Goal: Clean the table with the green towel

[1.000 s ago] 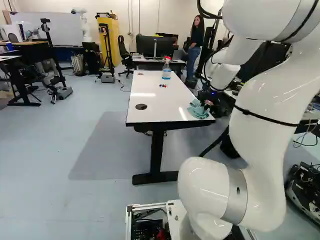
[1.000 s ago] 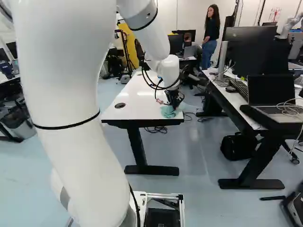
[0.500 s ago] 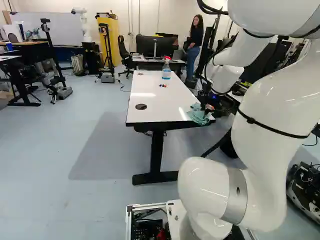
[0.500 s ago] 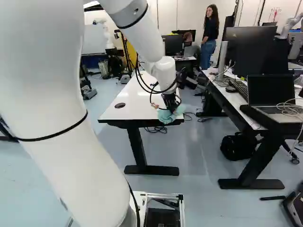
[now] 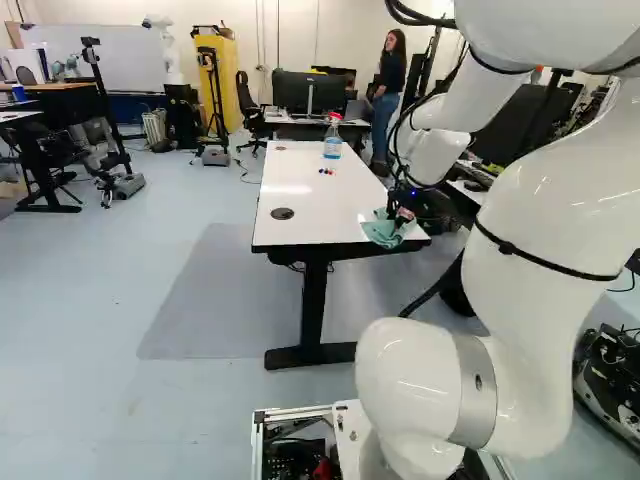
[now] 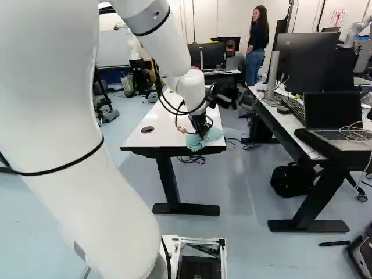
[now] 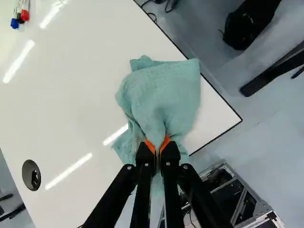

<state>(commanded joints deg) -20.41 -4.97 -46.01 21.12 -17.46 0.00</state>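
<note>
The pincer [image 6: 201,133] is clamped on the bunched green towel [image 7: 164,95], which lies at the near right corner of the white desk [image 7: 76,80]; markers [image 7: 20,16] lie farther off, just nearer than a bottle [image 5: 333,142]

glossy white arm [image 5: 545,200], rounded joints [image 5: 400,370], thin black bands [image 5: 508,247], grey ring [image 5: 470,405], looping black cables [image 5: 425,20]; black jaws, orange pads [image 7: 150,146].

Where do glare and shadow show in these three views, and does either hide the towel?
Left base view: bright glare on the tabletop, a broad darker patch, probably shadow, on the floor; right base view: darker floor beneath the table; wrist view: several bright streaks on the tabletop, one reaching the towel but not hiding it.
</note>
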